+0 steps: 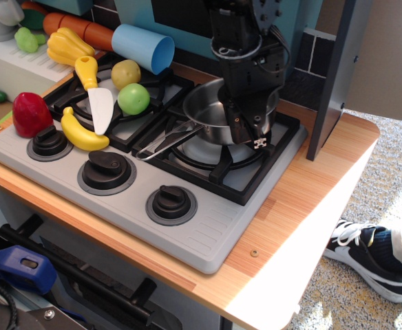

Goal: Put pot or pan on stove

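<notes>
The shiny steel saucepan point(211, 113) is over the right burner grate point(215, 148) of the light grey stove point(208, 227), toward the grate's back. Its two-wire handle point(161, 142) points left and forward over the grate. My black gripper point(250, 127) comes down from above at the pan's right rim, its fingers straddling the rim. It appears shut on the rim. Three black knobs point(171, 201) line the stove's front.
The left burner holds a yellow-handled toy knife point(94, 93), a banana point(80, 132), a green ball point(133, 98) and a potato point(126, 72). A red pepper point(30, 113), a light blue cup point(143, 47) and a grey panel point(356, 69) stand around.
</notes>
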